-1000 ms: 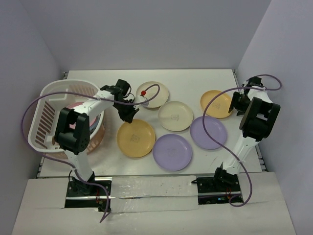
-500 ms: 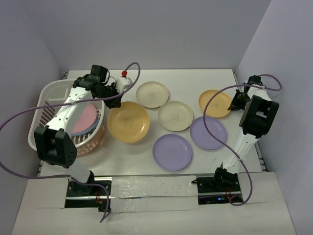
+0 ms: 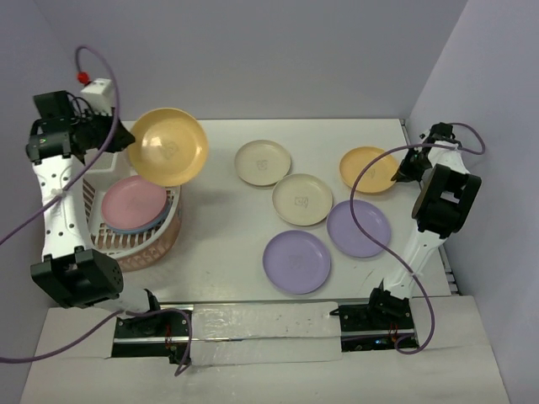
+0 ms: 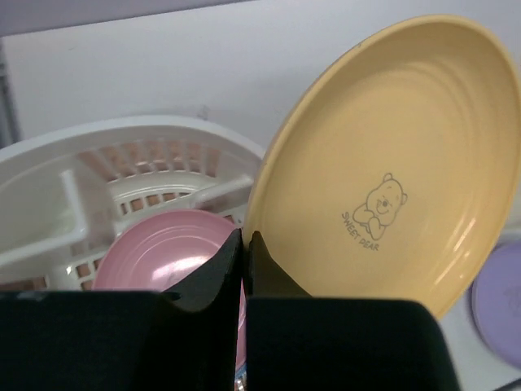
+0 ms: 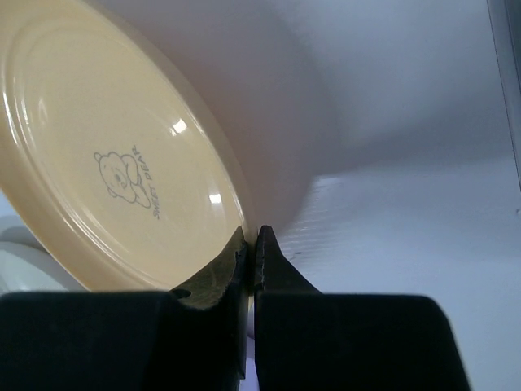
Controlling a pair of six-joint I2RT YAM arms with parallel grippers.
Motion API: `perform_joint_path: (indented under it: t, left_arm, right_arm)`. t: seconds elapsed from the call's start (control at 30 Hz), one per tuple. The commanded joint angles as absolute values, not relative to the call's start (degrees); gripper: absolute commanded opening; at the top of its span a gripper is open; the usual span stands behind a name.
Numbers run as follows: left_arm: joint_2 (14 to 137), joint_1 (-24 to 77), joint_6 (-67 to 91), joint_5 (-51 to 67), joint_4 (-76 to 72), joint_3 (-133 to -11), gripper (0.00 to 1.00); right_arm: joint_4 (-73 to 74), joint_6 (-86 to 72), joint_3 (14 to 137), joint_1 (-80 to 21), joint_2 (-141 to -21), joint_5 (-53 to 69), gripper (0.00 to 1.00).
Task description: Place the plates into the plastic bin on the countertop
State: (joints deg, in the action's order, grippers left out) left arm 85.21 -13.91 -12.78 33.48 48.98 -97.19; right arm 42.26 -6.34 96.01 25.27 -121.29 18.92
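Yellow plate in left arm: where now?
The yellow plate is at the top view's far left, held by the left end effector, tilted above the bin and its pink plate.

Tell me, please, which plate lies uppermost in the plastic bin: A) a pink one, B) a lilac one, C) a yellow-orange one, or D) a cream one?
A: the pink plate lies on top inside the plastic bin, while the left gripper holds the yellow-orange plate tilted in the air, not yet set down.
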Motion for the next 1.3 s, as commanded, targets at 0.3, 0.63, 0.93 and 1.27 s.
perform_joint_path:
  t: [0.3,0.63,0.93,1.27]
  left_arm:
    - [90.7,-37.6,-11.4,26.3,54.5,-102.4,0.0]
    - [96.7,-37.0,-14.9,22.6,51.6,-94.0,0.0]
    - [100.2,-32.3,-15.0,19.5,48.3,-87.7,0.15]
    - [95.2,-30.8,-13.6,32.2,53.2,-99.3,0.77]
  right_arm:
    - [39.5,-14.0,102.6,22.9,-109.0,30.5,0.0]
    - [40.0,-9.7,101.5,10.5,-102.3,31.5,0.0]
    - [41.2,-6.6,104.0,1.3,-99.7,30.7,0.0]
    - [42.1,-3.7,107.8,-13.4,-98.4,25.3,0.0]
